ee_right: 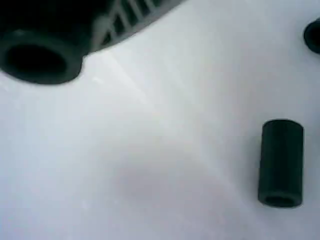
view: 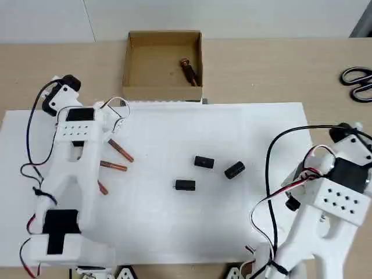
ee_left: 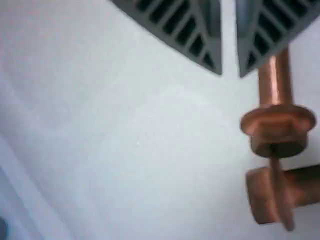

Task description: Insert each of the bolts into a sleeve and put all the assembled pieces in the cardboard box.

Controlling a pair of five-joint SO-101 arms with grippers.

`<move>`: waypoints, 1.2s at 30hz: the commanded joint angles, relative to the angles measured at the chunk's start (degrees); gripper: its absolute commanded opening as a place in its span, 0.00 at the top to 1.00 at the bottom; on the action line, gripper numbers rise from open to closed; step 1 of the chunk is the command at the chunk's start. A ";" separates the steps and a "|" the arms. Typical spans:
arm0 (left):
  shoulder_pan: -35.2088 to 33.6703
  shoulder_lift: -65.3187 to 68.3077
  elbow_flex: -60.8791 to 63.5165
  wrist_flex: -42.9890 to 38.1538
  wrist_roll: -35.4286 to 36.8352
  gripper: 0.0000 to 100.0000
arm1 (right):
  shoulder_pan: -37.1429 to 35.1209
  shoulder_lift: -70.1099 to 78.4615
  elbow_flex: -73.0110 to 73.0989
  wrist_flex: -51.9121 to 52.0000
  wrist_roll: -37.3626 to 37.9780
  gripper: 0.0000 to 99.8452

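- Where the left arm (view: 72, 151) hangs over the left side of the white foam sheet (view: 174, 232), three copper bolts (view: 121, 150) (view: 113, 166) (view: 102, 188) lie just beside it, the lowest partly hidden under the arm.
- The left pincer (ee_left: 230, 72) hovers low over the sheet, released. Its grey ribbed fingers (ee_left: 190, 25) are barely parted, with nothing between them, and one tip is just beside a bolt's shank.
- Three black sleeves (view: 204, 162) (view: 234, 170) (view: 185, 185) lie loose near the sheet's middle, apart from one another and well apart from the bolts.
- The right arm (view: 331, 203) stands at the sheet's right edge; I cannot tell whether its pincer is clenched or released.
- The cardboard box (view: 125, 64) sits on the desk (view: 261, 64) just beyond the sheet's far edge and holds one assembled piece (view: 189, 71) near its right wall.
- Scissors (view: 357, 80) lie at the desk's right edge.
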 commanded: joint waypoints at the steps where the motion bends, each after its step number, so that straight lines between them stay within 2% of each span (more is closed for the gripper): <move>1: -0.09 1.41 -4.70 2.99 0.09 0.96 | 0.40 -1.27 -0.26 -0.13 0.70 1.00; 5: 0.09 2.11 -4.97 4.66 0.09 0.92 | 0.40 -1.27 -0.26 -0.13 0.53 1.00; 26: -0.09 2.73 -4.79 6.07 -1.14 0.92 | 0.40 -1.27 -0.26 -0.13 0.44 1.00; 31: -0.18 2.73 -4.70 6.68 -1.23 0.85 | 0.40 -1.27 -0.26 -0.13 0.44 1.00; 36: -0.35 2.73 -4.62 6.95 -1.23 0.85 | 0.40 -1.27 -0.26 -0.13 0.44 1.00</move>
